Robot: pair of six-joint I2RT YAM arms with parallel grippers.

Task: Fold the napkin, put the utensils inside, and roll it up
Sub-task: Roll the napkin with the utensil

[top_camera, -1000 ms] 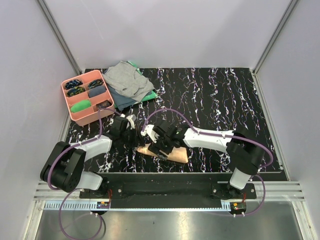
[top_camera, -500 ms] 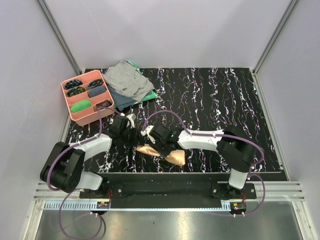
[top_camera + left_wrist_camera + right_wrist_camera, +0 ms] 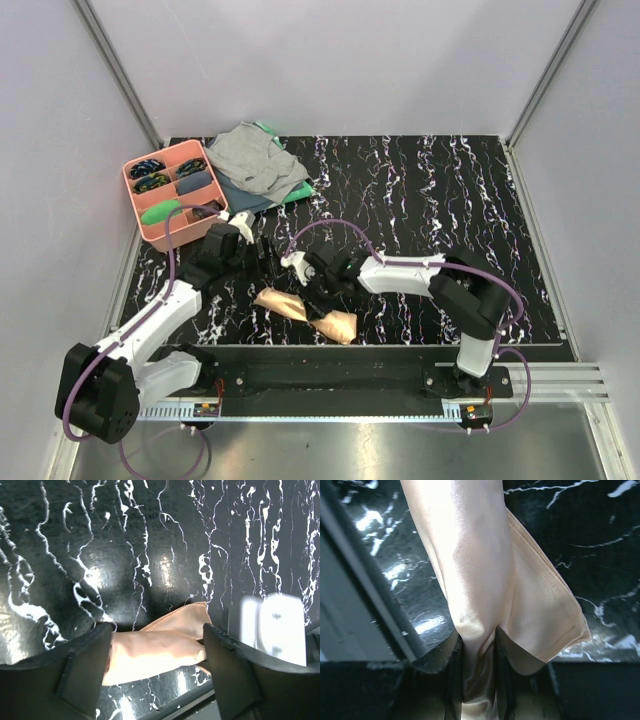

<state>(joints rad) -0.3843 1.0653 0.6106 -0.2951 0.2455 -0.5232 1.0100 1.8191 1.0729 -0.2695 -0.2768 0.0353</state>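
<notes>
The peach-orange napkin (image 3: 335,324) lies rolled into a short bundle near the table's front edge. My right gripper (image 3: 318,291) is down on its middle. In the right wrist view, the right gripper (image 3: 479,680) is shut on a pinched fold of the napkin (image 3: 485,565). My left gripper (image 3: 264,252) hovers just behind the roll's left end and holds nothing. From the left wrist view the left gripper (image 3: 157,637) stands open, its fingers (image 3: 82,675) wide on either side of the napkin (image 3: 155,655) below. The utensils are hidden.
A pink tray (image 3: 133,195) with small items stands at the back left. Beside it lie a grey cloth (image 3: 250,155) and a green cloth (image 3: 297,192). The black front rail (image 3: 320,355) runs right in front of the roll.
My left gripper has opened, let go of the napkin and drawn back to the left. My right gripper has closed on the napkin, and the roll has shifted slightly toward the front edge.
</notes>
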